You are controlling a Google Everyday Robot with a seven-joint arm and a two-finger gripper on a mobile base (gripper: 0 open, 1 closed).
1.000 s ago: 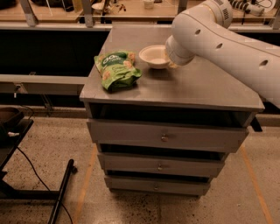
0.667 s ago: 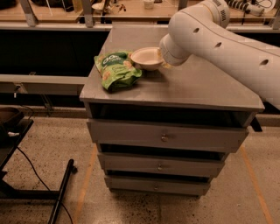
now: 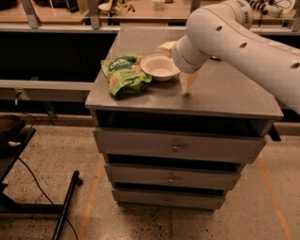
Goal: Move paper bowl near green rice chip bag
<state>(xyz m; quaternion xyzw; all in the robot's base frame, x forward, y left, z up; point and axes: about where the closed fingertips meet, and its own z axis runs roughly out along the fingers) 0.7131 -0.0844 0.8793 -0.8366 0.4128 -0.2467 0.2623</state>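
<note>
The paper bowl is off-white and shallow. It sits upright on the grey cabinet top, its left rim touching or just beside the green rice chip bag. The bag lies flat near the top's left front corner. My gripper is at the bowl's right rim. One pale finger points down in front and the other shows behind, so the gripper is open with the bowl outside its grasp. The white arm reaches in from the upper right.
The cabinet has three drawers below its top. A workbench with small items runs behind it. A black stand leg and a cable lie on the floor at the left.
The bowl has moved left, up to the chip bag, and now rests on the top. The gripper has let go of it and its fingers stand apart.
</note>
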